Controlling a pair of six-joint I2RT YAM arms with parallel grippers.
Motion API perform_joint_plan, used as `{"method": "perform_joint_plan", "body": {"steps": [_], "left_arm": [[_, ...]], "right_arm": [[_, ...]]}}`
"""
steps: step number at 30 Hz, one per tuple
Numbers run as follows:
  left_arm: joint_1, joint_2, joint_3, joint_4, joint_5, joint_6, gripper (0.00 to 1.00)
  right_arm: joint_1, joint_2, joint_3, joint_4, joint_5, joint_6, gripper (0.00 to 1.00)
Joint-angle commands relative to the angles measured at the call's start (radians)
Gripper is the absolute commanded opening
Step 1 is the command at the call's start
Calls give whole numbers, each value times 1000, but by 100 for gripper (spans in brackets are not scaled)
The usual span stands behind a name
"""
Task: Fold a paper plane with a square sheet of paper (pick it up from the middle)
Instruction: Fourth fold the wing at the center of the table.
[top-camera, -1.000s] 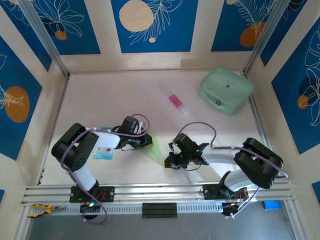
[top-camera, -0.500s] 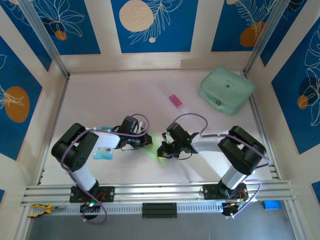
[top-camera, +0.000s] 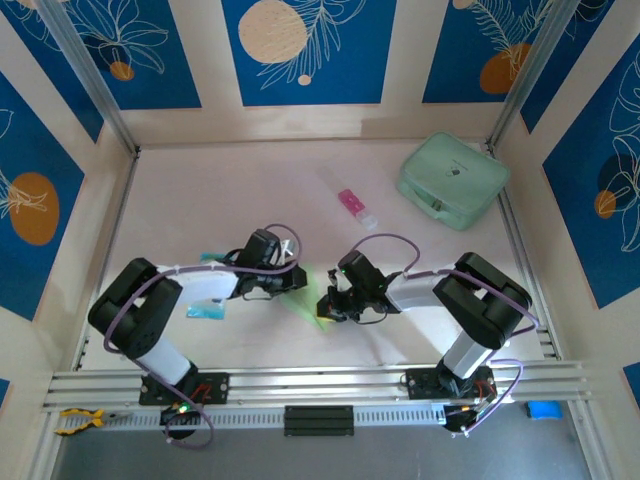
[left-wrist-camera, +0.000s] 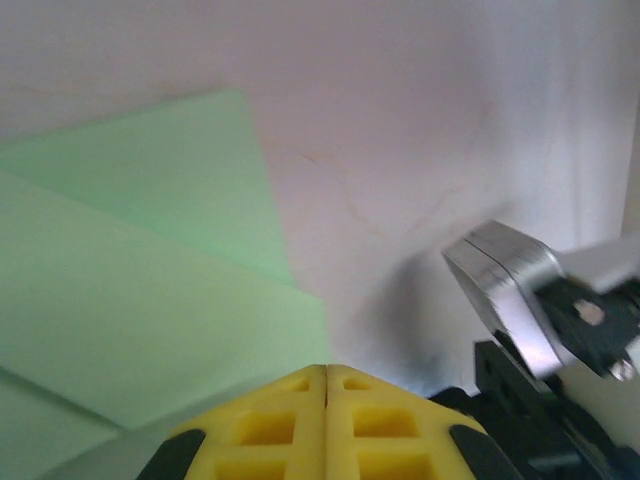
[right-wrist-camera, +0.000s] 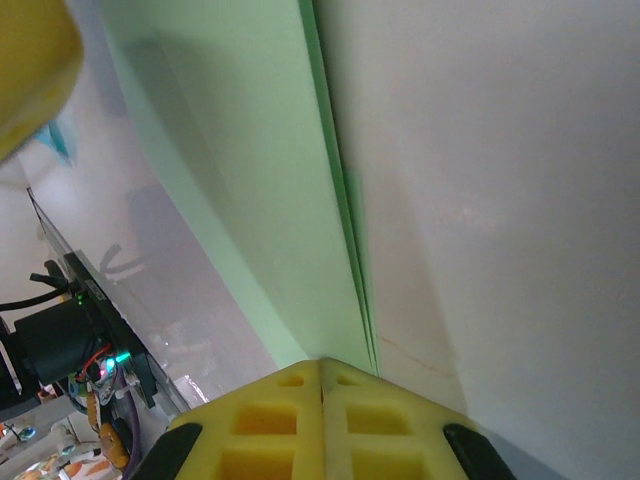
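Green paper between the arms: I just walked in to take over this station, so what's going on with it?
Two robot arms are folding the paper into a plane. It lies flat on the table, already folded into a narrow, layered wedge. The left pincer and the right pincer are both shut, with their tips at the paper from opposite sides. They seem to be pressing creases rather than lifting it. The plane is not finished yet.

No legible text, brand or number anywhere. Small dark mark on the mint-green case (top-camera: 453, 182) too tiny to read; likewise the print on the blue-and-white packet (top-camera: 206, 308).
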Motion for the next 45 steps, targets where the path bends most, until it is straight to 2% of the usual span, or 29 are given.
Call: {"method": "perform_joint_plan", "body": {"steps": [1, 5, 10, 16, 28, 33, 45], "left_arm": [[-47, -1, -33, 18, 4, -36, 3], [-54, 59, -87, 88, -2, -65, 3], [-42, 98, -94, 81, -57, -43, 2], [20, 88, -80, 45, -77, -23, 3], [162, 133, 43, -28, -43, 34, 4], [229, 165, 63, -5, -46, -7, 5], [282, 168, 91, -100, -107, 52, 5]], "right_arm": [[7, 10, -45, -106, 46, 23, 0], [6, -1, -54, -97, 45, 20, 0], [8, 0, -59, -115, 51, 13, 0], [10, -4, -71, -143, 63, 8, 0], [10, -1, -70, -171, 51, -18, 0], [9, -9, -76, -173, 51, -27, 0], [-12, -40, -87, -181, 42, -49, 0]]}}
